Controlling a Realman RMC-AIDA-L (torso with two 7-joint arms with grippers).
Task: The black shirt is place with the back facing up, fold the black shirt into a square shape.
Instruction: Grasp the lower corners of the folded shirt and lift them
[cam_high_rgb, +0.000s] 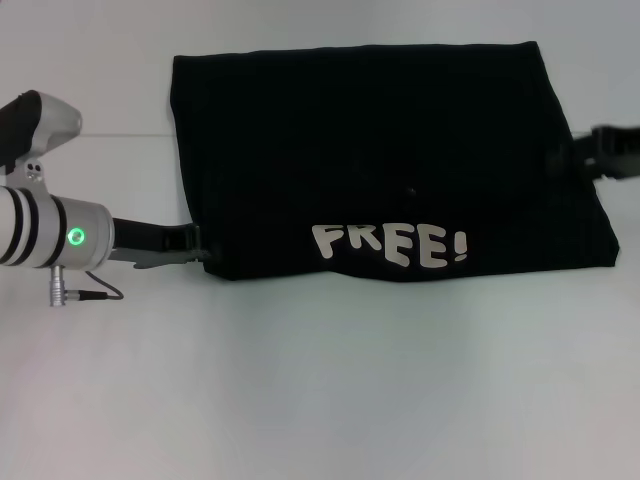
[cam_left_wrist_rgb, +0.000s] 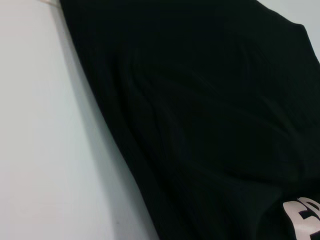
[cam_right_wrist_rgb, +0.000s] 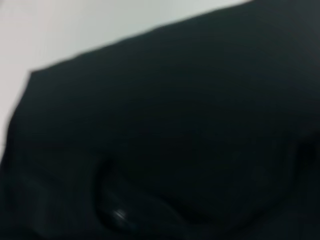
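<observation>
Head view shows the black shirt (cam_high_rgb: 390, 160) mid-table, my left gripper (cam_high_rgb: 190, 243) at its near-left corner, right gripper (cam_high_rgb: 575, 155) at its right edge; finger states unclear, so lift both sides evenly.

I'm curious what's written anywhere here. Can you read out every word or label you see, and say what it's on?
"FREE!": cream-white letters on the black shirt, near its front edge in the head view.
In the left wrist view only a cut-off bit of the same lettering shows, unreadable.
No other words, labels or numbers can be seen.
</observation>
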